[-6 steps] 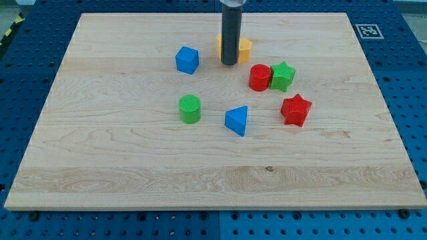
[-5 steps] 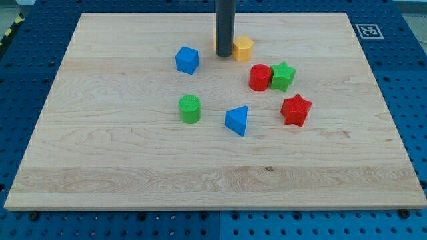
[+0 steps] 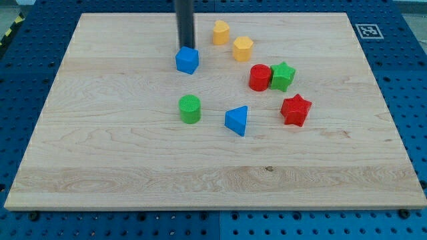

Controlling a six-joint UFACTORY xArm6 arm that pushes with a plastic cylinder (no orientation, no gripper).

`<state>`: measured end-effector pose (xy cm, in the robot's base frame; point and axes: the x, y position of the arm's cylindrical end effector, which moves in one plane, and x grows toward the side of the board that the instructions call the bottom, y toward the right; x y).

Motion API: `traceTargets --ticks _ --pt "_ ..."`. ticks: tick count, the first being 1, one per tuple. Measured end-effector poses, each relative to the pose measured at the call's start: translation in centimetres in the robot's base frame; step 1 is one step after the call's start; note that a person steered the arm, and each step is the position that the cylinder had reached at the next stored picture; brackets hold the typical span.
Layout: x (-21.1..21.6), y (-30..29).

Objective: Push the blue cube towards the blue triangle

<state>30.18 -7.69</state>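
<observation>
The blue cube (image 3: 187, 60) sits on the wooden board (image 3: 100, 147) left of centre toward the view's top. The blue triangle (image 3: 237, 121) lies below and to the right of it, near the board's middle. My tip (image 3: 185, 49) is at the cube's top edge, right behind it as seen here, touching or nearly touching it. The rod rises straight up out of the view's top.
A green cylinder (image 3: 190, 109) stands left of the blue triangle. A red cylinder (image 3: 259, 77), a green star (image 3: 283, 76) and a red star (image 3: 295, 110) cluster to the right. Two yellow blocks (image 3: 221, 32) (image 3: 242, 49) lie near the view's top.
My tip has moved left from beside the yellow blocks to just behind the blue cube. The left yellow block, hidden before, now shows. It has moved a little toward the view's top.
</observation>
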Motion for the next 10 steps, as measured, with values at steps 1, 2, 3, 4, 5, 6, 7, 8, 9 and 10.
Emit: traceTargets --ticks 1,2,3,4,5,6,7,8,9,10 --pt "0.9 -2.5" --pt "3.2 -0.6" --pt "3.8 3.1" --pt "3.8 3.8" --pt "4.8 3.8" --pt "4.4 5.1" --pt "3.3 6.9" --pt "4.4 7.1" --pt "4.9 8.8" --pt "5.8 9.6"
